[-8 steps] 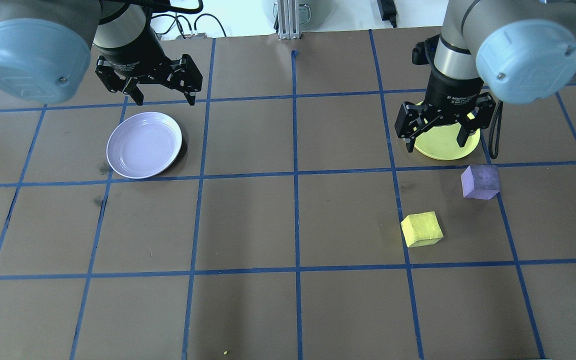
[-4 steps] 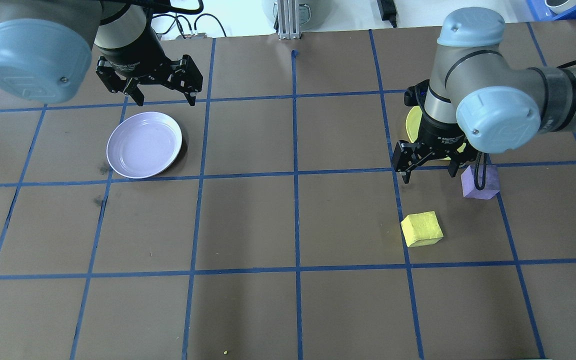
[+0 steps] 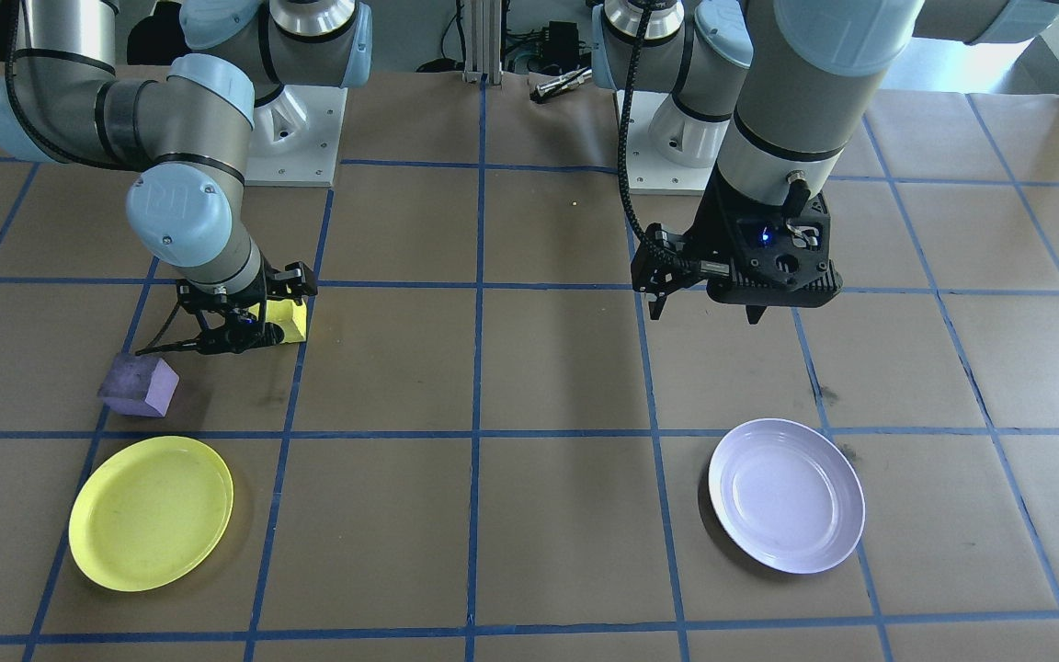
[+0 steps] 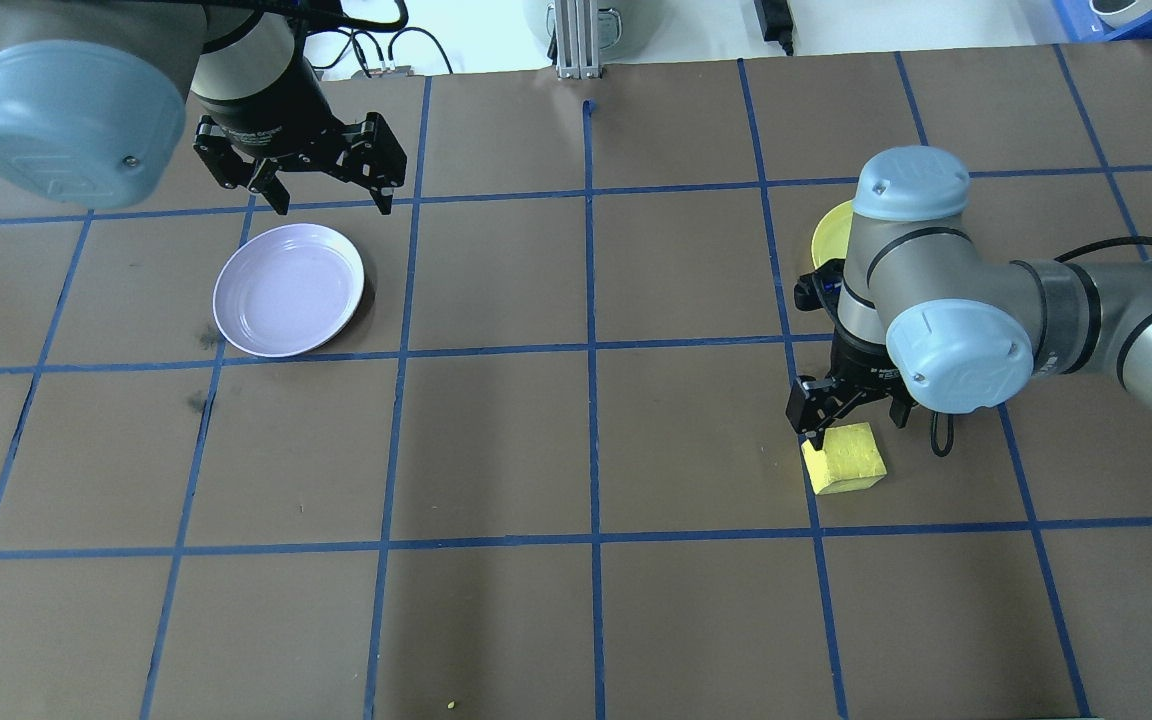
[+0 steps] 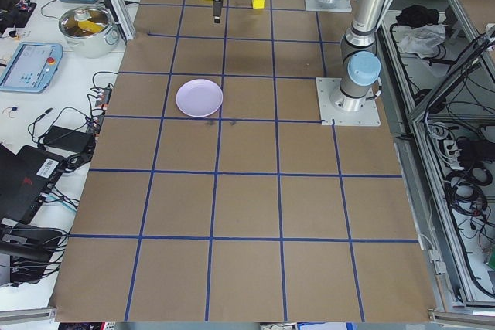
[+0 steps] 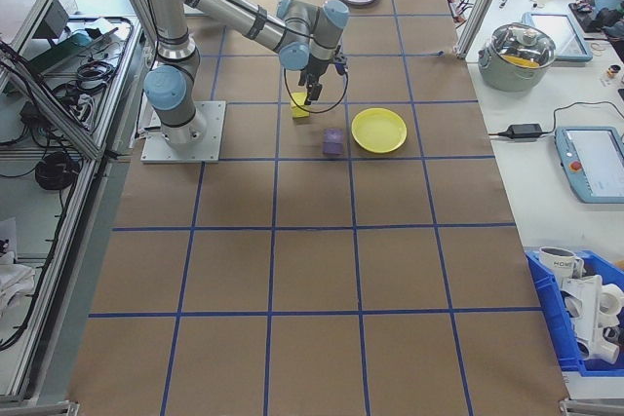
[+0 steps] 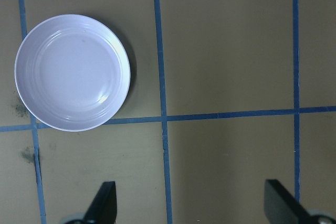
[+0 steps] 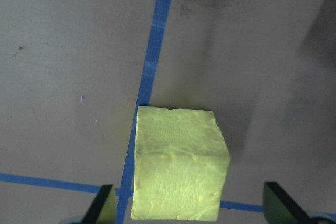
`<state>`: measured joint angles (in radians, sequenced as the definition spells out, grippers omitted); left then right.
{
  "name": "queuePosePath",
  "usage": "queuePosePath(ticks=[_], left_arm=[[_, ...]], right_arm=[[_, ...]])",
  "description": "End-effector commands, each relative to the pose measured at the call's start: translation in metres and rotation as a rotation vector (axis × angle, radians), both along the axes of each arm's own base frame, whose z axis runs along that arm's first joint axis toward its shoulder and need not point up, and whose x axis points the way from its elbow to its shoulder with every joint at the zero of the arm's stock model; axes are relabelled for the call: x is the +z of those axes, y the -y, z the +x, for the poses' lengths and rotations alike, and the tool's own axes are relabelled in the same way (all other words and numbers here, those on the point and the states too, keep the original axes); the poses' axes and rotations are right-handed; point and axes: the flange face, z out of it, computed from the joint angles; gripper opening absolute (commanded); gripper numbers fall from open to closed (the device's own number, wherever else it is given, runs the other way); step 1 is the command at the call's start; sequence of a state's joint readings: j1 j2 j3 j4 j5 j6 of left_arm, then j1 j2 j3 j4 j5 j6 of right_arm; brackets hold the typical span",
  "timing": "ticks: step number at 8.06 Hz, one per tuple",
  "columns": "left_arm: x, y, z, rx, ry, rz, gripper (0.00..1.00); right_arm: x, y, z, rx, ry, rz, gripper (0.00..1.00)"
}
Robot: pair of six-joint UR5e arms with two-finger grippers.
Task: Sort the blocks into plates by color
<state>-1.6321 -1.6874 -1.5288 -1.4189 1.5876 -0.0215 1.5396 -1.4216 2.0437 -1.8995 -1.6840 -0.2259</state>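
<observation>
1. The step in hand looks like the pick of the yellow block (image 8: 178, 166). The right gripper (image 4: 851, 418) hangs low over it with its fingers (image 8: 105, 203) spread wide, one on each side of the block and neither touching it.
2. From the right wrist camera the block sits between the two fingertips, closer to one of them than the other, at a crossing of blue tape lines on the brown surface (image 4: 576, 450).
3. I'd say the next move calls for a small shift to centre the block, a short drop, and then a close on its two opposite faces. The foam looks soft and rough, so a gentle squeeze should be enough.
4. The purple block (image 3: 139, 386) lies just beside the right arm's fingers, on the side towards the yellow plate (image 3: 151, 512), untouched.
5. The yellow plate holds nothing. It sits beyond the purple block, a short carry from where the fingers are.
6. The lavender plate (image 4: 288, 290) holds nothing either. It lies well apart from both blocks, just in front of the left arm's fingers.
7. The left gripper (image 4: 328, 190) hovers high above the surface with its fingers (image 7: 105, 203) wide and nothing between them.
8. So nothing is sorted yet: both blocks are on the surface, both plates bare.
</observation>
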Motion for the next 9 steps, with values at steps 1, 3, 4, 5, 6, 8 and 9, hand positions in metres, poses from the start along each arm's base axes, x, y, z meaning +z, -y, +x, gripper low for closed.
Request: queuePosePath(ticks=[1, 3, 4, 5, 6, 8, 9], left_arm=[[-0.001, 0.001, 0.0, 0.0, -0.001, -0.001, 1.0], [-0.001, 0.001, 0.0, 0.0, 0.003, -0.003, 1.0], [0.002, -0.001, 0.0, -0.003, 0.004, -0.007, 1.0], [0.003, -0.001, 0.001, -0.006, 0.005, -0.009, 1.0], [0.002, 0.0, 0.0, -0.006, 0.0, -0.009, 1.0], [0.004, -0.001, 0.0, -0.007, 0.003, -0.013, 1.0], [0.005, -0.001, 0.001, -0.007, 0.006, -0.013, 1.0]], right_arm=[[-0.041, -0.015, -0.002, 0.002, -0.009, 0.044, 0.92], [-0.058, -0.02, -0.001, -0.003, -0.012, 0.012, 0.67], [-0.057, -0.019, -0.001, -0.005, -0.008, 0.008, 0.38], [-0.05, -0.014, -0.001, -0.008, -0.01, -0.001, 0.26], [-0.039, -0.004, -0.001, -0.024, -0.014, 0.003, 0.25], [0.01, 0.038, -0.002, -0.03, -0.008, -0.023, 0.27], [0.041, 0.069, -0.004, -0.03, -0.011, -0.06, 0.28]])
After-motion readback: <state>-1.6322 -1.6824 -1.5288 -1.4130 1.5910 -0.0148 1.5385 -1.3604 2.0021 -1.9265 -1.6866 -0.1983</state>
